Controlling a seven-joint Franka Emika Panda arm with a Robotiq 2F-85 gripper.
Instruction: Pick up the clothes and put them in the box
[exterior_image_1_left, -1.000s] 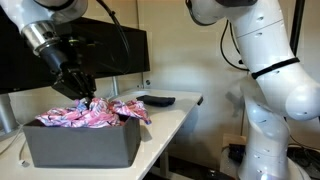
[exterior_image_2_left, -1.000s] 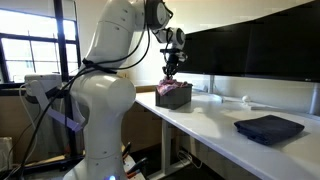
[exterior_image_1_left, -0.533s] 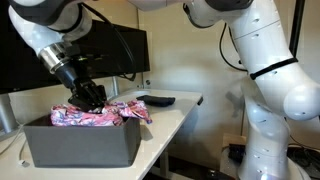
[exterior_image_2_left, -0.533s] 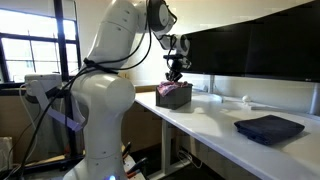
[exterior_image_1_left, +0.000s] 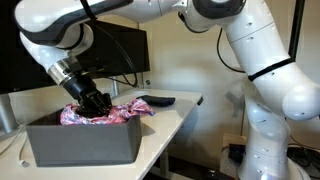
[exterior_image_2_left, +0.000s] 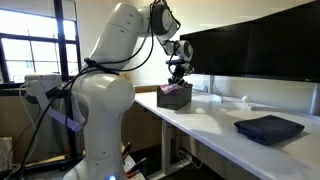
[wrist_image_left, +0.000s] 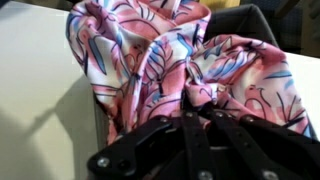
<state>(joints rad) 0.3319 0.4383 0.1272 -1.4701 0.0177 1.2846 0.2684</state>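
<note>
A pink patterned cloth (exterior_image_1_left: 100, 114) lies bunched in the top of the grey box (exterior_image_1_left: 80, 148) at the table's near end; it also shows in the other exterior view (exterior_image_2_left: 176, 88) and fills the wrist view (wrist_image_left: 160, 60). My gripper (exterior_image_1_left: 99, 103) is down in the box, shut on the pink cloth; in the wrist view the black fingers (wrist_image_left: 196, 105) pinch a fold of it. A dark blue garment (exterior_image_2_left: 268, 128) lies flat on the white table (exterior_image_2_left: 215, 125), apart from the box; it also shows in an exterior view (exterior_image_1_left: 157, 100).
Black monitors (exterior_image_2_left: 260, 55) stand along the back of the table. The box (exterior_image_2_left: 174, 98) sits near the table's end away from the robot base. The table edge (exterior_image_1_left: 170, 130) drops off beside the box.
My gripper has moved down and further over the box with the pink cloth. The cloth has sunk lower into the box and bunched together.
</note>
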